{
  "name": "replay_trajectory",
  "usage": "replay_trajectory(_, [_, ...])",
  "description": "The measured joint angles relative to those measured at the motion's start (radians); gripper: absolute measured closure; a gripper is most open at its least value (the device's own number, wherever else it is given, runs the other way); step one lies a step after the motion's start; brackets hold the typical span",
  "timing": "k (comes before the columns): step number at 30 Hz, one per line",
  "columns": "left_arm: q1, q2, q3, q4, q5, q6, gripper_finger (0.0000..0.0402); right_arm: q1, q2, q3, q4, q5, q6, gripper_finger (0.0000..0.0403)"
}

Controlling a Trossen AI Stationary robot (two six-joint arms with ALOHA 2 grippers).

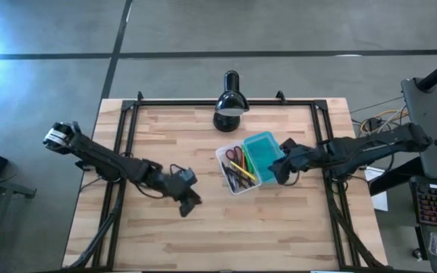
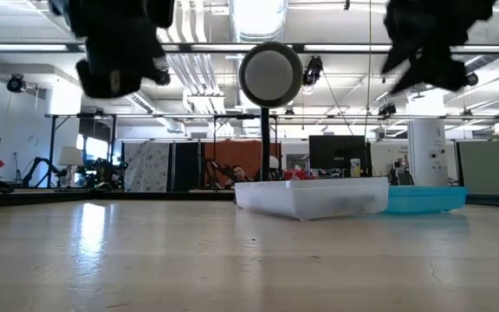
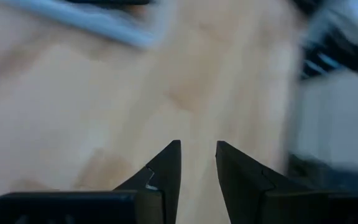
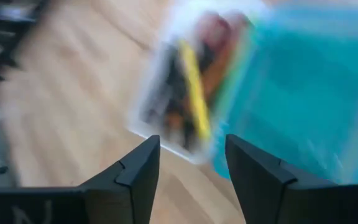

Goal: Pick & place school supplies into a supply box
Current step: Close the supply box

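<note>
Supply box (image 1: 243, 168) sits on the wooden table (image 1: 203, 235) right of centre, just in front of the black desk lamp (image 1: 231, 101); clear tray holds red-handled scissors (image 1: 235, 156) plus pens and markers (image 1: 238, 177), teal lid (image 1: 265, 155) hinged open toward the right arm. No loose supplies visible on the table. Right gripper (image 4: 189, 163) is above the lid's outer edge, fingers spread, nothing between them. Left gripper (image 3: 197, 163) hangs over bare wood left of the box, fingers narrowly parted, empty. Risk, as judged: right gripper sits close to the open lid; a low sweep could clip it and skid or tip the light tray, spilling contents. Lid not yet shut.
</note>
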Motion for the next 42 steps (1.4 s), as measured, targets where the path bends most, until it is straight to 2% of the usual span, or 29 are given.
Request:
replay_trajectory(3, [0.061,-0.080,0.022,-0.064,0.131,0.102,0.0316,-0.001,-0.053,0.036,0.038,0.009,-0.153,0.0235])
replay_trajectory(6, [0.115,-0.164,0.037,-0.105,0.140,0.151,0.0316,-0.001,-0.100,0.085,0.040,0.019,-0.190,0.0240])
replay_trajectory(9, [0.138,-0.239,0.047,-0.081,0.120,0.100,0.0316,-0.001,-0.141,0.132,0.039,0.000,-0.172,0.0244])
replay_trajectory(11, [0.136,-0.276,0.047,-0.051,0.107,0.118,0.0316,-0.001,-0.168,0.158,0.039,-0.048,-0.192,0.0246])
replay_trajectory(15, [0.141,-0.333,0.046,-0.021,0.104,0.152,0.0316,0.010,-0.216,0.187,0.046,-0.150,-0.338,0.0248])
replay_trajectory(20, [0.168,-0.392,0.013,-0.020,0.101,0.152,0.0316,0.034,-0.312,0.087,0.078,-0.165,-0.395,0.0245])
replay_trajectory(24, [0.202,-0.461,-0.046,0.011,0.120,0.132,0.0316,0.041,-0.439,-0.101,0.291,-0.212,-0.402,0.0249])
replay_trajectory(26, [0.211,-0.498,-0.095,0.111,0.129,0.162,0.0316,0.041,-0.519,-0.194,0.398,-0.222,-0.396,0.0252])
replay_trajectory(29, [0.214,-0.551,-0.204,0.400,0.135,0.245,0.0316,0.041,-0.635,-0.309,0.514,-0.227,-0.398,0.0255])
replay_trajectory(31, [0.215,-0.568,-0.290,0.610,0.135,0.285,0.0316,0.041,-0.714,-0.357,0.544,-0.228,-0.412,0.0254])
replay_trajectory(33, [0.215,-0.581,-0.374,0.752,0.136,0.297,0.0316,0.037,-0.789,-0.393,0.542,-0.211,-0.437,0.0253])
replay_trajectory(38, [0.215,-0.603,-0.516,0.921,0.138,0.273,0.0316,0.038,-0.996,-0.501,0.536,-0.138,-0.515,0.0250])
replay_trajectory(42, [0.215,-0.622,-0.570,0.929,0.100,0.271,0.0316,0.030,-0.984,-0.526,0.529,-0.166,-0.506,0.0253])
